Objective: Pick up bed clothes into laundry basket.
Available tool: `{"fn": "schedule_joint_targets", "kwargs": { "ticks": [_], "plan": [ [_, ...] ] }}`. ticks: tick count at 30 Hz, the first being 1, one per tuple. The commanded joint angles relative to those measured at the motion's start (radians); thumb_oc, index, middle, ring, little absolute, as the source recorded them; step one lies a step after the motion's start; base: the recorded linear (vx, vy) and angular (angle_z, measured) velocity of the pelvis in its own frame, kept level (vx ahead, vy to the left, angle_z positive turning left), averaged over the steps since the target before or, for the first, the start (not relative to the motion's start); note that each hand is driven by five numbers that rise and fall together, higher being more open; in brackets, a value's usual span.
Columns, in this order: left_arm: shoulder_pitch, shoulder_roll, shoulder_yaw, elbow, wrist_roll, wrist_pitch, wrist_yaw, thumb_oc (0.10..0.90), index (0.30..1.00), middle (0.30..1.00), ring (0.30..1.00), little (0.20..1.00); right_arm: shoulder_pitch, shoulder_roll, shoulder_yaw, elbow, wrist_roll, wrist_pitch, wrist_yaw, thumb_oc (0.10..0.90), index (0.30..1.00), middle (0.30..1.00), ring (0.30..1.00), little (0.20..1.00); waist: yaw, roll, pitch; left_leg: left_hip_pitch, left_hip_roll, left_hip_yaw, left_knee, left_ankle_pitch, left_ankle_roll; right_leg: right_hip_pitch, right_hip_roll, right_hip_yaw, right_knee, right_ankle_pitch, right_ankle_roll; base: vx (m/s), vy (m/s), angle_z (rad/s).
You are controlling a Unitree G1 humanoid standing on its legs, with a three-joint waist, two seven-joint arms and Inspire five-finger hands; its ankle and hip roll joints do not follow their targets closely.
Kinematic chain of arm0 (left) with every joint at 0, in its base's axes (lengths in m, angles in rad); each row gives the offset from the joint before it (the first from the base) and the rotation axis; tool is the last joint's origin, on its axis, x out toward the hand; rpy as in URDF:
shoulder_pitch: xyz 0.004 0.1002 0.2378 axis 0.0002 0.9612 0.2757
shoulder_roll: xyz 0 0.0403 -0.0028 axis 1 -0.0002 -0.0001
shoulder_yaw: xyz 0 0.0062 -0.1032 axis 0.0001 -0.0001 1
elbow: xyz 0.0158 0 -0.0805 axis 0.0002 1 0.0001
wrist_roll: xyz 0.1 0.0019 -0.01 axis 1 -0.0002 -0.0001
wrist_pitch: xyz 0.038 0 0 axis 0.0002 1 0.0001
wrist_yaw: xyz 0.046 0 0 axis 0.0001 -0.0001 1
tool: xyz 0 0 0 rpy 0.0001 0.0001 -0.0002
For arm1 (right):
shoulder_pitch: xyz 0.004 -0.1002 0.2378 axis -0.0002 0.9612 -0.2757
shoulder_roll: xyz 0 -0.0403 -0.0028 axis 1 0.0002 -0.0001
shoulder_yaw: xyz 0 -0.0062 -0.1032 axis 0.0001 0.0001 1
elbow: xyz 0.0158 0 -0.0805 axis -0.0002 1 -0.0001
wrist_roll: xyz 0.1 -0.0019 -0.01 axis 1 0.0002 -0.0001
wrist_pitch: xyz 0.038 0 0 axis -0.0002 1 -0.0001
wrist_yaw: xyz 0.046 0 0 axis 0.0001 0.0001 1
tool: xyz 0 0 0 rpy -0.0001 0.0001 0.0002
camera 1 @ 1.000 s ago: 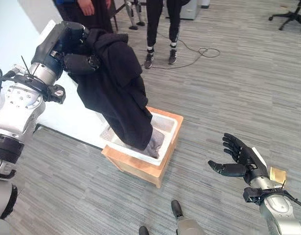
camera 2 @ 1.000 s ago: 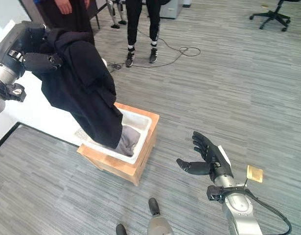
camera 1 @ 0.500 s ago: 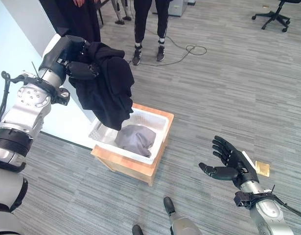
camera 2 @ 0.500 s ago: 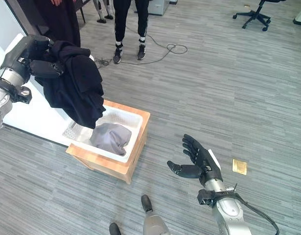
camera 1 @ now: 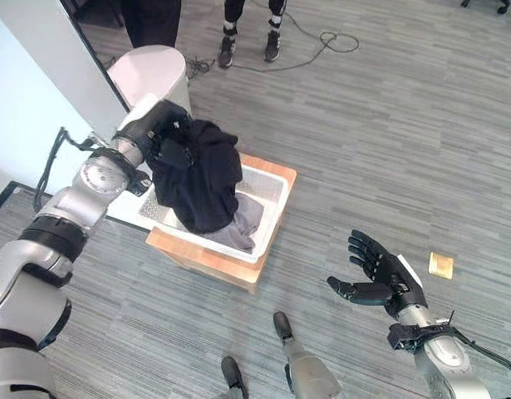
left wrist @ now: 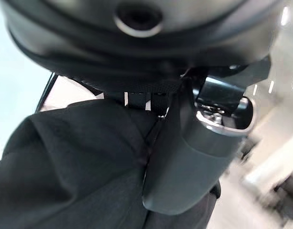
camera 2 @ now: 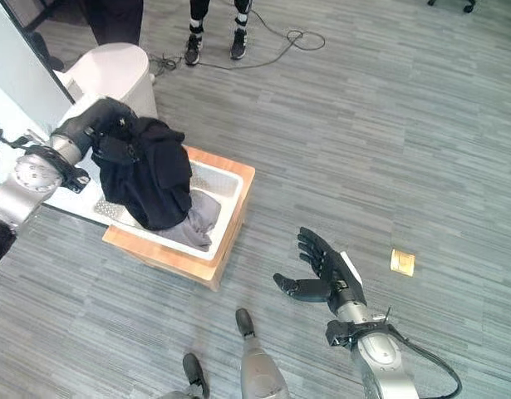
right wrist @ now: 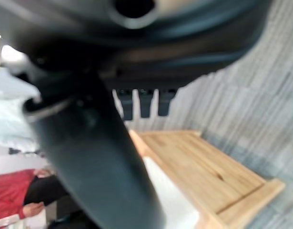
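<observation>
Drooping limp and soft, the black garment (camera 1: 198,176) hangs bunched in the left hand's (camera 1: 168,150) curled fingers at ten o'clock, over the white basket (camera 1: 270,218); the right hand (camera 1: 381,280) idles, fingers spread.

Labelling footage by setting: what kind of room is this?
Probably an office or lab set up for testing, not a bedroom: grey plank-pattern floor, a person's legs beside a loose cable, and a white basket on a wooden stand.

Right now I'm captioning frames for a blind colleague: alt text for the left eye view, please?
The robot's left hand grips a black garment draped into a white plastic basket on a wooden crate, over grey clothing. Its right hand hangs open above grey floor.
</observation>
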Motion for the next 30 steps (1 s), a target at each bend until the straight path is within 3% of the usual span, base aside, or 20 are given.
{"fn": "schedule_joint_targets", "kwargs": {
  "ticks": [1, 6, 7, 8, 15, 23, 24, 26, 29, 30],
  "plan": [
    [-0.301, -0.029, -0.040, 0.066, 0.251, -0.032, 0.095, 0.400, 0.300, 0.300, 0.300, 0.300, -0.057, -0.041, -0.046, -0.147, 0.043, -0.121, -0.004, 0.800, 0.900, 0.900, 0.900, 0.900, 0.004, -0.024, -0.034, -0.024, 0.026, 0.028, 0.001, -0.005, -0.005, 0.048, -0.063, -0.008, 0.029, -0.096, 0.142, -0.01, -0.010, -0.09],
    [-0.304, -0.078, -0.114, 0.116, 0.423, -0.021, 0.063, 0.400, 0.300, 0.300, 0.300, 0.300, -0.046, -0.050, -0.056, -0.190, 0.075, -0.130, 0.002, 0.800, 0.900, 0.900, 0.900, 0.900, -0.008, -0.038, -0.030, -0.023, 0.031, 0.051, 0.001, -0.009, -0.004, 0.033, -0.056, 0.015, 0.031, -0.094, 0.145, 0.00, 0.000, -0.09],
    [-0.304, -0.078, -0.115, 0.116, 0.423, -0.021, 0.063, 0.441, 0.361, 0.361, 0.361, 0.361, -0.046, -0.050, -0.056, -0.190, 0.075, -0.130, 0.002, 0.800, 0.900, 0.900, 0.900, 0.900, -0.008, -0.038, -0.030, -0.023, 0.031, 0.052, 0.001, -0.009, -0.004, 0.033, -0.056, 0.015, 0.031, -0.094, 0.145, 0.02, 0.004, -0.05],
    [-0.305, -0.085, -0.116, 0.135, 0.446, -0.017, 0.069, 0.800, 0.900, 0.900, 0.900, 0.900, -0.034, -0.054, -0.056, -0.207, 0.089, -0.131, 0.009, 0.800, 0.900, 0.900, 0.900, 0.900, -0.012, -0.038, -0.030, -0.017, 0.032, 0.057, 0.001, -0.013, -0.003, 0.033, -0.055, 0.023, 0.030, -0.096, 0.145, 0.01, -0.001, -0.07],
    [-0.309, -0.052, -0.122, 0.057, 0.445, -0.029, 0.069, 0.800, 0.900, 0.900, 0.900, 0.900, -0.028, -0.062, -0.055, -0.209, 0.094, -0.132, 0.011, 0.800, 0.900, 0.900, 0.900, 0.900, -0.004, -0.029, -0.032, -0.011, 0.030, 0.055, 0.001, -0.017, -0.004, 0.040, -0.056, 0.020, 0.025, -0.097, 0.144, 0.01, -0.007, -0.06],
    [-0.256, 0.074, -0.123, -0.317, 0.402, -0.059, 0.014, 0.800, 0.900, 0.900, 0.900, 0.900, -0.031, -0.070, -0.072, -0.191, 0.060, -0.122, 0.007, 0.800, 0.900, 0.900, 0.900, 0.900, 0.044, -0.009, -0.054, -0.005, 0.024, 0.013, 0.001, -0.019, -0.002, 0.078, -0.064, -0.022, 0.015, -0.109, 0.140, 0.01, -0.031, 0.06],
    [-0.194, 0.138, -0.077, -0.463, 0.364, -0.076, 0.004, 0.800, 0.900, 0.900, 0.900, 0.900, -0.027, -0.063, -0.081, -0.190, 0.051, -0.119, 0.013, 0.800, 0.900, 0.900, 0.900, 0.900, 0.073, -0.011, -0.064, -0.002, 0.022, -0.004, 0.001, -0.019, -0.003, 0.094, -0.065, -0.042, 0.013, -0.115, 0.137, 0.01, -0.036, 0.21],
    [-0.135, 0.177, -0.025, -0.533, 0.340, -0.082, 0.000, 0.800, 0.900, 0.900, 0.900, 0.900, -0.028, -0.061, -0.079, -0.189, 0.046, -0.119, 0.012, 0.800, 0.900, 0.900, 0.900, 0.900, 0.082, -0.010, -0.067, 0.000, 0.021, -0.012, 0.001, -0.019, -0.003, 0.101, -0.064, -0.047, 0.012, -0.118, 0.134, 0.01, -0.035, 0.26],
    [0.072, 0.251, 0.167, -0.670, 0.236, -0.102, 0.032, 0.800, 0.900, 0.900, 0.900, 0.900, -0.018, -0.038, -0.091, -0.188, 0.034, -0.115, 0.015, 0.800, 0.900, 0.900, 0.900, 0.900, 0.125, -0.025, -0.073, 0.006, 0.020, -0.027, 0.001, -0.018, -0.005, 0.116, -0.065, -0.060, 0.010, -0.123, 0.129, 0.00, -0.032, 0.18],
    [0.112, 0.256, 0.205, -0.688, 0.237, -0.098, 0.028, 0.800, 0.900, 0.900, 0.900, 0.900, -0.018, -0.050, -0.084, -0.189, 0.034, -0.114, 0.015, 0.800, 0.900, 0.900, 0.900, 0.900, 0.115, -0.016, -0.076, 0.008, 0.020, -0.026, 0.001, -0.018, -0.005, 0.118, -0.065, -0.059, 0.010, -0.124, 0.129, -0.01, -0.032, 0.20]
  ]
}}
